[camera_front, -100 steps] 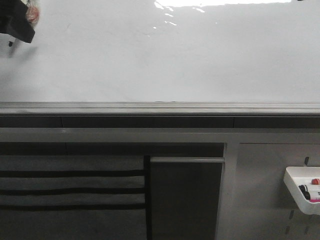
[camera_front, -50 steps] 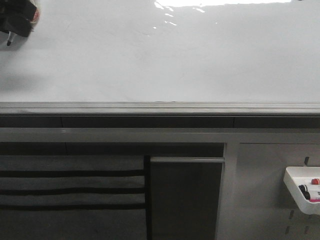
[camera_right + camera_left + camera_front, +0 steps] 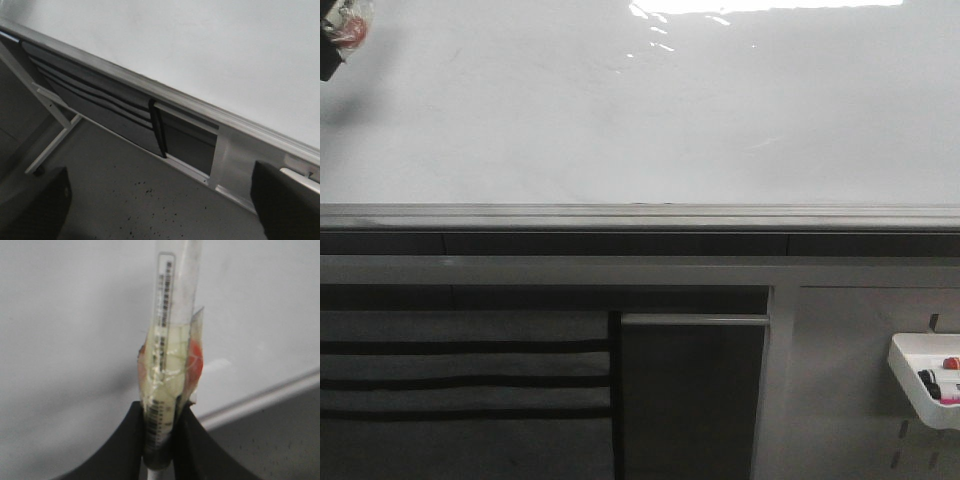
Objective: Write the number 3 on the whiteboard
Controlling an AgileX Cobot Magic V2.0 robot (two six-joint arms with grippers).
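Note:
The whiteboard fills the upper half of the front view, glossy and blank; no number 3 shows on it. My left gripper is just visible at the top left corner, in front of the board. In the left wrist view it is shut on a marker with a clear, barcoded barrel wrapped in tape with red patches. The marker points at the board; its tip is out of view. My right gripper is open and empty, low and away from the board.
A grey metal rail runs along the board's lower edge. Below it are a grey slotted panel and a small white tray of markers at the lower right. Speckled grey floor lies under the right gripper.
My left gripper with the marker has moved to the left, almost out of the front view's top left corner. The board stays blank.

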